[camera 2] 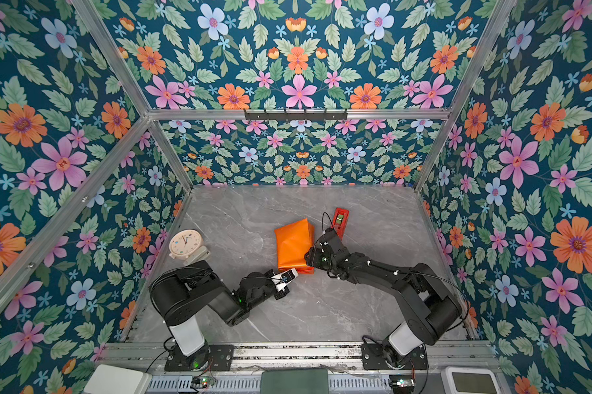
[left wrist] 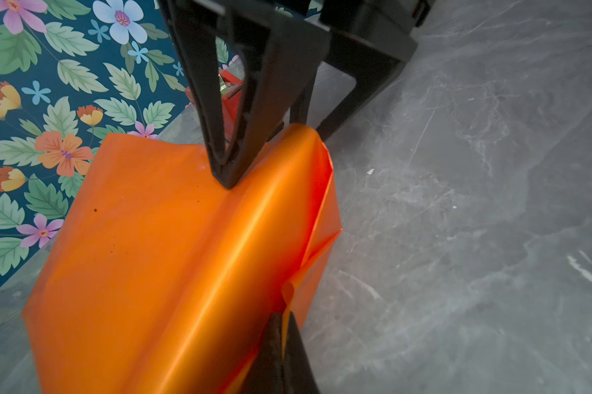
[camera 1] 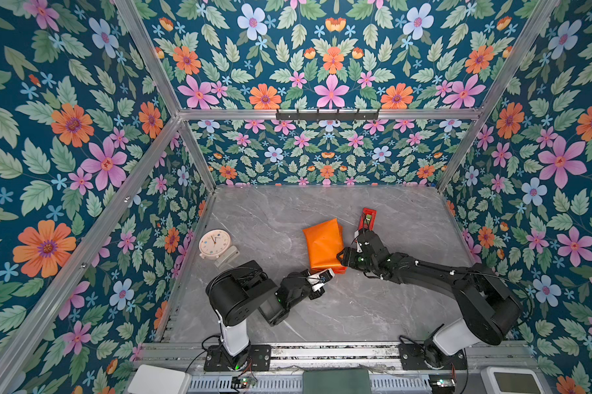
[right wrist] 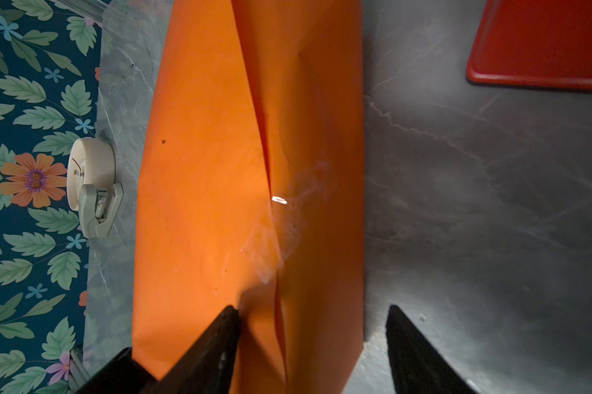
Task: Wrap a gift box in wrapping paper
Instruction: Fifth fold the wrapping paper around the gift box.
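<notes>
Orange wrapping paper (camera 1: 323,244) just L of tape dispenser (camera 1: 368,218).

Wrapping paper (camera 1: 323,245): glossy bright orange, folded shut around a flat squarish form. It is creased, with an overlap seam running lengthwise along the top.
Pose: lying flat, slightly skewed in both top views.
Place: between the two pincers. The right gripper (right wrist: 312,308) straddles one long edge with one finger on top, and the left gripper (left wrist: 283,327) pinches a loose fold at the corner nearest it.
Gift box: fully covered by the paper, not visible.
</notes>
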You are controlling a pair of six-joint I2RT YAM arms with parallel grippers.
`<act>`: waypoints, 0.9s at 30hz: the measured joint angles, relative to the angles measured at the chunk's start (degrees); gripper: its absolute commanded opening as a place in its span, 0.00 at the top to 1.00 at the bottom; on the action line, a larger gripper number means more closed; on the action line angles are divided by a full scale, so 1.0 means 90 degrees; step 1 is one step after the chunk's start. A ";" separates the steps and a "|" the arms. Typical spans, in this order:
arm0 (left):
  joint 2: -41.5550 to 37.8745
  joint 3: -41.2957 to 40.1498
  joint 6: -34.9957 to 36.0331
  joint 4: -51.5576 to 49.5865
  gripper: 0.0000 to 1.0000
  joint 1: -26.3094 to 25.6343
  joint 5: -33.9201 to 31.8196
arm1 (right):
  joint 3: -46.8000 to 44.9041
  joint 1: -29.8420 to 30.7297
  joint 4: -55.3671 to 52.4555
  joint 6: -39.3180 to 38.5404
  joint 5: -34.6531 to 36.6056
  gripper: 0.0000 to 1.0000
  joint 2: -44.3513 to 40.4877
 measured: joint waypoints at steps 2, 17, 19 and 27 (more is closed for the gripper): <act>-0.0029 -0.0005 -0.0160 -0.0007 1.00 0.0000 0.0024 | -0.0053 0.0068 0.0007 0.0032 0.0036 0.33 -0.0056; -0.0119 0.0049 -0.1032 -0.0202 1.00 0.0000 0.0194 | -0.0112 0.0304 -0.0272 0.0168 0.0221 0.34 -0.0279; -0.0119 0.0061 -0.1083 -0.0216 1.00 0.0000 0.0204 | -0.0063 0.0306 -0.0374 0.0148 0.0221 0.34 -0.0289; -0.0129 0.0073 -0.1202 -0.0121 1.00 0.0000 0.0325 | 0.0143 0.0318 -0.0860 -0.0272 0.0194 0.25 -0.0571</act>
